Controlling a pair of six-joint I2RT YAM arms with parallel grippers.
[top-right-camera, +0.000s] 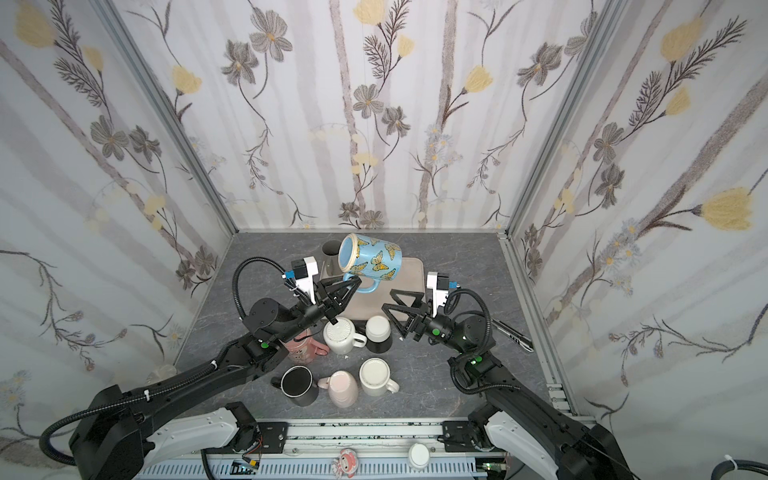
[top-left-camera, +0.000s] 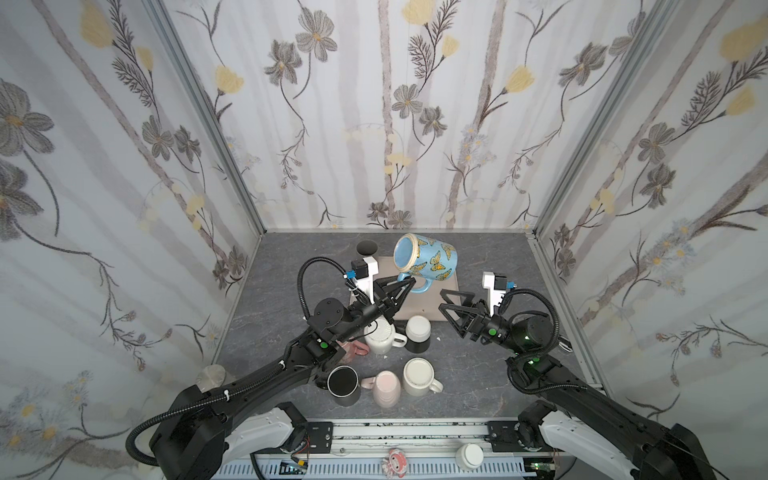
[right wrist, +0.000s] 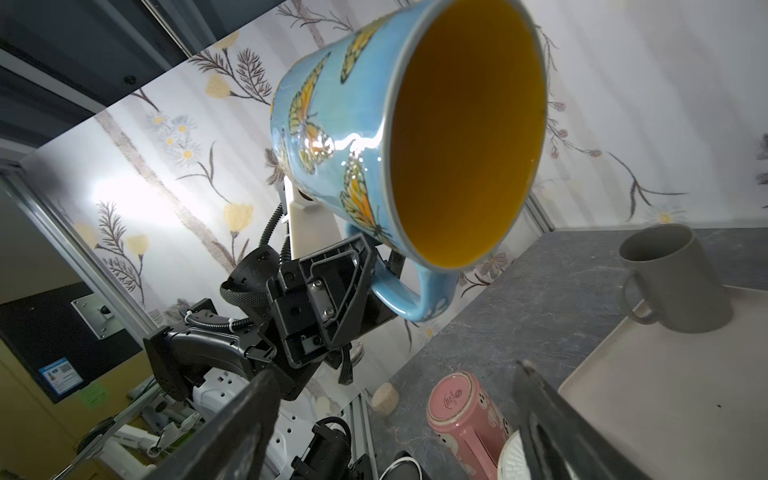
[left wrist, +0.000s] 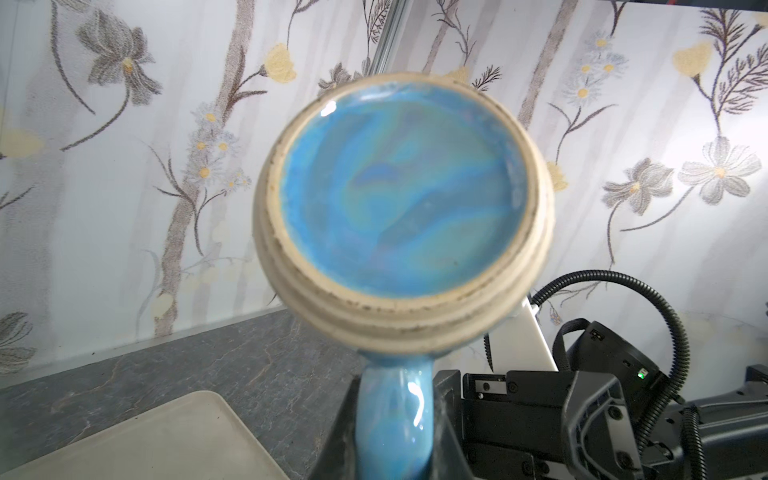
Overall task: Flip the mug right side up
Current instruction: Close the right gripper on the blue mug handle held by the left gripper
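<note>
The mug (top-left-camera: 432, 257) (top-right-camera: 376, 257) is blue with orange butterflies and hangs in the air above the back of the table in both top views. It is tipped onto its side. Its beige-ringed base (left wrist: 407, 187) faces the left wrist camera, and its yellow inside (right wrist: 465, 133) faces the right wrist camera. My left gripper (top-left-camera: 409, 283) (top-right-camera: 355, 283) (left wrist: 395, 436) is shut on the mug's blue handle (right wrist: 415, 299). My right gripper (top-left-camera: 442, 300) (top-right-camera: 388, 300) (right wrist: 397, 370) stands open to the right of and below the mug, touching nothing.
A beige tray (top-left-camera: 415, 309) (top-right-camera: 409, 274) lies under the mug, with an upright grey mug (top-left-camera: 367, 248) (right wrist: 673, 278) at its far corner. Several other mugs crowd the near half of the table: white (top-left-camera: 380, 336), black-and-white (top-left-camera: 417, 332), pink (right wrist: 461, 411), black (top-left-camera: 343, 384), pale pink (top-left-camera: 386, 388), cream (top-left-camera: 417, 376).
</note>
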